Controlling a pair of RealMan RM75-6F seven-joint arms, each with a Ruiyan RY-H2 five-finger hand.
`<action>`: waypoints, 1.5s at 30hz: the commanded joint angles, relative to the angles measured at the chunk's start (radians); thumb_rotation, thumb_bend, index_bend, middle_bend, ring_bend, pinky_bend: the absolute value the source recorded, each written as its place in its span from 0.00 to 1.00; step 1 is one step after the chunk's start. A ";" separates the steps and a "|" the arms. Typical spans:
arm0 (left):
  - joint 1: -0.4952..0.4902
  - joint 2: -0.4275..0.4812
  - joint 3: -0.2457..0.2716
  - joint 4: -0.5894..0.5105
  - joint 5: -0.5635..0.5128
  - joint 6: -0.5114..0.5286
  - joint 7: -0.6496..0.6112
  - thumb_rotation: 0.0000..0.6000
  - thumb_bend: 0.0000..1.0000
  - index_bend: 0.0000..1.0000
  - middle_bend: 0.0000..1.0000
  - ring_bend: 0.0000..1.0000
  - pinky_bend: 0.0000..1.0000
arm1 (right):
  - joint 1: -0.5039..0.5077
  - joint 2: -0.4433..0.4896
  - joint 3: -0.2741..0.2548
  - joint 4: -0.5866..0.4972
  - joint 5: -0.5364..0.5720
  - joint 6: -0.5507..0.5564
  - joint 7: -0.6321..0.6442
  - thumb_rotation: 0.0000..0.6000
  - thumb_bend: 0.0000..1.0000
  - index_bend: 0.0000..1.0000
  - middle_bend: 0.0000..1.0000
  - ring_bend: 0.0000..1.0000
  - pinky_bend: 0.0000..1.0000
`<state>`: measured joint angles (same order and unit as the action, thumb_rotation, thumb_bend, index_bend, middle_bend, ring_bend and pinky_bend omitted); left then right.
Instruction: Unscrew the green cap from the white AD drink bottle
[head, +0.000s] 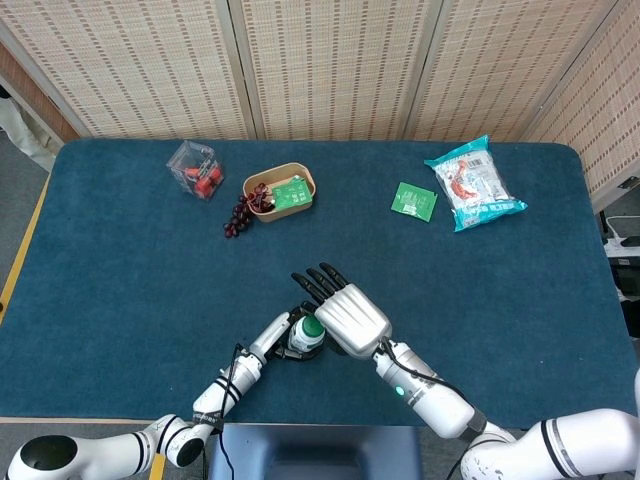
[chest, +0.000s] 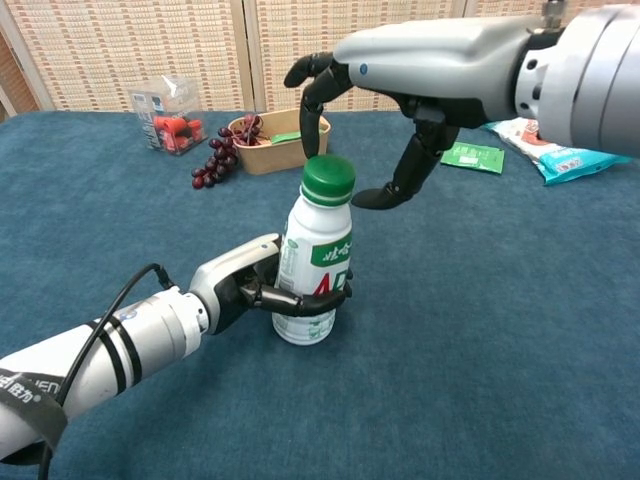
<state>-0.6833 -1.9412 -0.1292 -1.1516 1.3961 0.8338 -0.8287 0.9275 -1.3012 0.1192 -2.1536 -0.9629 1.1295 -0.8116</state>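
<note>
The white AD drink bottle (chest: 314, 275) stands upright on the blue table, its green cap (chest: 328, 175) on top. My left hand (chest: 258, 289) grips the bottle's lower body, fingers wrapped around its front. My right hand (chest: 395, 100) hovers over the cap with fingers spread, the thumb to the cap's right and the other fingers behind it, none touching. From the head view the right hand (head: 345, 312) is just beside the bottle; the whole green cap (head: 312, 327) and white upper body show within the left hand's grip.
At the back left stand a clear box (head: 193, 168) of red items, a paper bowl (head: 280, 190) and dark grapes (head: 238, 214). A green packet (head: 414, 201) and a teal snack bag (head: 474, 184) lie at the back right.
</note>
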 joint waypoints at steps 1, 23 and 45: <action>0.000 -0.001 0.001 0.003 0.001 -0.001 -0.001 1.00 1.00 0.63 0.79 0.33 0.00 | -0.001 -0.012 0.004 0.003 -0.001 0.012 0.001 1.00 0.21 0.43 0.00 0.00 0.00; 0.013 0.049 0.002 -0.023 0.026 0.059 0.082 1.00 1.00 0.63 0.78 0.33 0.00 | -0.103 0.084 0.007 -0.002 -0.101 0.105 0.134 1.00 0.22 0.53 0.00 0.00 0.00; 0.089 0.137 0.012 -0.205 -0.078 0.302 0.946 1.00 0.99 0.59 0.72 0.27 0.00 | -0.266 0.102 -0.145 0.258 -0.247 -0.010 0.329 1.00 0.22 0.50 0.00 0.00 0.00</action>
<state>-0.6098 -1.7736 -0.1292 -1.3816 1.3196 1.0475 -0.0485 0.6663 -1.1829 -0.0222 -1.9166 -1.2062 1.1352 -0.4931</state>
